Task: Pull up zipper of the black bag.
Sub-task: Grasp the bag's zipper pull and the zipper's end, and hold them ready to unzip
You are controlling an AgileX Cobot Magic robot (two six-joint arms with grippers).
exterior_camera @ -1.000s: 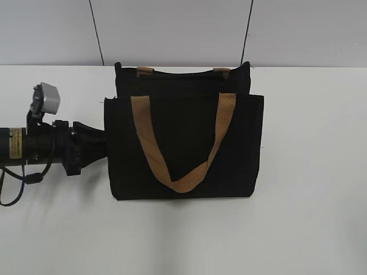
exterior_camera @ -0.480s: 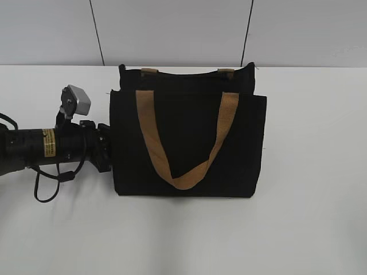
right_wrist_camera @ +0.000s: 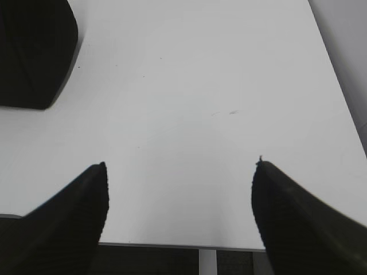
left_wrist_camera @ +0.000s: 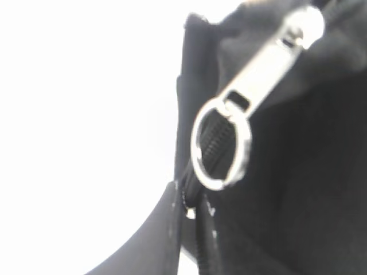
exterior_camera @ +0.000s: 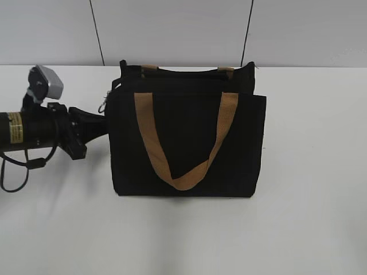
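Black bag (exterior_camera: 188, 146) standing upright on white worktop (exterior_camera: 309, 217), toward the far edge, roughly midway between the left and right edges. Tan handle (exterior_camera: 183, 143) hanging in a loop over the front panel; second handle's ends just visible at the top rear. Zipper (exterior_camera: 123, 80) running along the top edge, silvery pull tab (exterior_camera: 103, 106) dangling at the bag's upper left corner.

Left gripper (exterior_camera: 97, 123) reaching in horizontally from the left edge, tip just beside the bag's left side, below the pull tab. In the left wrist view, left gripper (left_wrist_camera: 189, 215) fingers (left_wrist_camera: 155, 240) drawn close together at the bottom of frame, nearly meeting; cannot tell whether anything is pinched. Pull tab (left_wrist_camera: 261, 74) with metal ring (left_wrist_camera: 221, 143) hanging free above the fingertips, zipper teeth (left_wrist_camera: 215, 140) visible through the ring.

Right gripper (right_wrist_camera: 180, 215) over bare worktop, fingers (right_wrist_camera: 69, 217) spread wide, holding nothing. Dark corner at the upper left of that view, unidentifiable.
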